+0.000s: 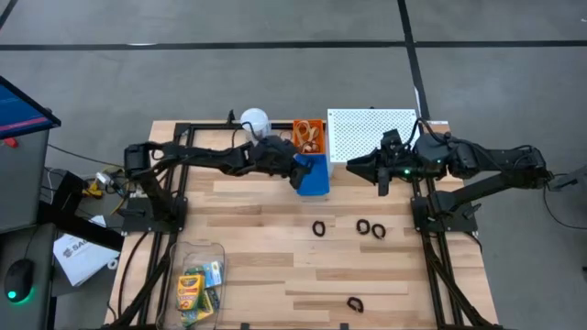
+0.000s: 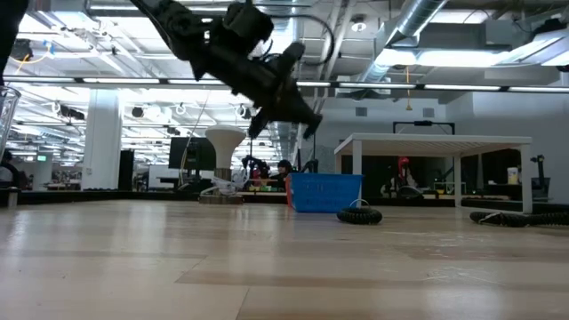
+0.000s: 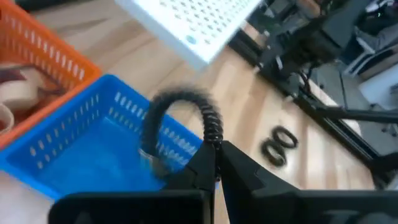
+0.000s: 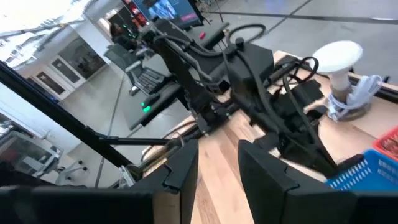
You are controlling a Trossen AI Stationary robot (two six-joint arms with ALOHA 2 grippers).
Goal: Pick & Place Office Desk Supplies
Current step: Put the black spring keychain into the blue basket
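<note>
My left gripper (image 1: 295, 165) reaches in from the table's left and is shut on a black coiled ring clip (image 3: 183, 102) above the blue basket (image 1: 315, 176). Two more black ring clips (image 1: 319, 228) (image 1: 371, 227) lie on the table's middle, and a third (image 1: 355, 302) lies near the front edge. Yellow-and-green crayon boxes (image 1: 191, 290) lie in a clear tub at the front left. Tan loops (image 1: 310, 137) lie in the orange basket. My right gripper (image 4: 217, 158) hangs open and holds nothing, high up in front of the white perforated shelf (image 1: 371, 133). My left gripper pinches the ring clip at one side of its loop (image 3: 212, 134) between its two fingertips (image 3: 202, 165). The fingers slant downward from the table's left. The rest of the loop arcs out beyond the fingertips, lifted clear over the blue basket's open top (image 3: 93, 155).
The orange basket (image 1: 298, 128) stands right behind the blue one, and a white-topped lamp (image 1: 254, 119) stands to its left. The clear tub (image 1: 213, 249) sits at the front left. Bare wood lies between the baskets and the loose clips.
</note>
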